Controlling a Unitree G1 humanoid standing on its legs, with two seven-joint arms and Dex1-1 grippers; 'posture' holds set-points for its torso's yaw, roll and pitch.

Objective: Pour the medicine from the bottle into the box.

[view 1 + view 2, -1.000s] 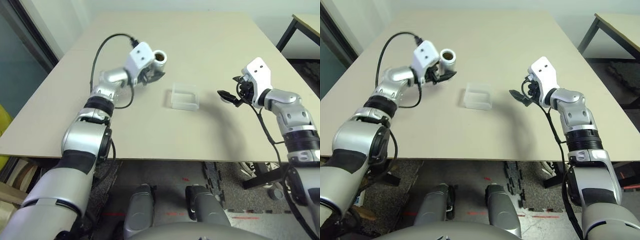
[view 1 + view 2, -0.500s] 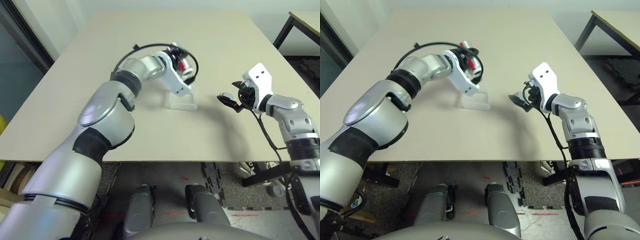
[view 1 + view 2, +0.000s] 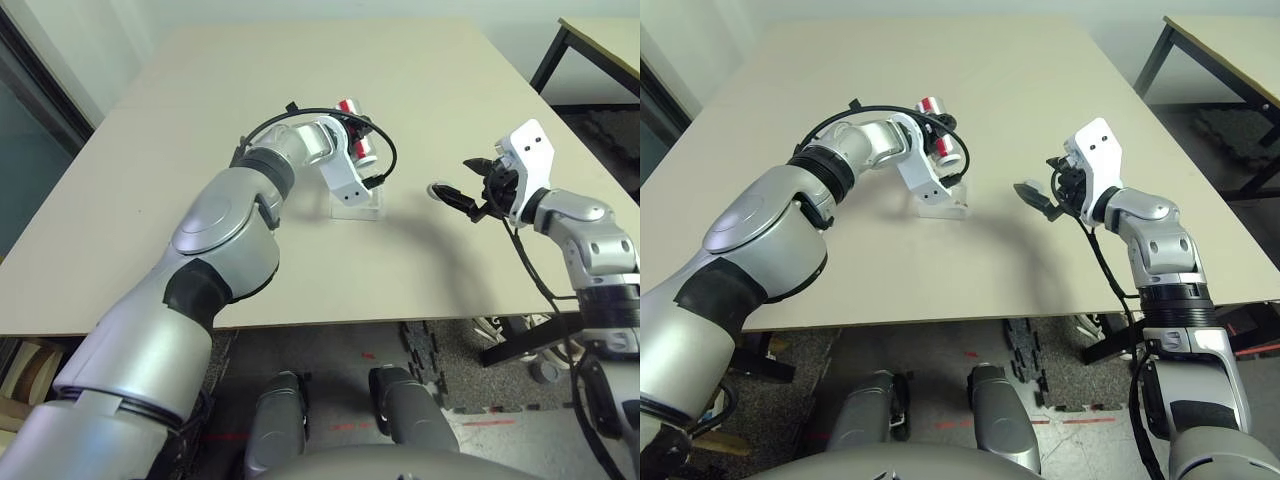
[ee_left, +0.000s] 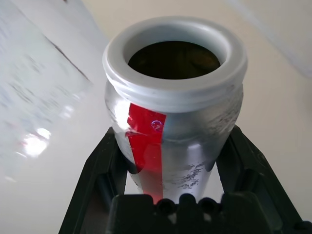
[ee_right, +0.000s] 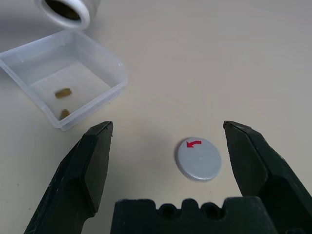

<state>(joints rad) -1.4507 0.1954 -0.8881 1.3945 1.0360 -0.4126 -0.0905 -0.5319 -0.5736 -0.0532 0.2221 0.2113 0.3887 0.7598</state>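
The bottle [image 4: 173,126] carries a red strip with a small round mark, no words legible, and the loose cap [image 5: 198,159] shows a red curved arrow. The left gripper [image 3: 362,170] pinches the bottle tilted above the box [image 5: 68,78], mouth over the box's 12 o'clock edge, while two pills [image 5: 63,92] lie inside the box. The right gripper [image 5: 168,156], at the box's 3 o'clock, hangs spread wide over the cap with bare table [image 3: 450,80] all around.
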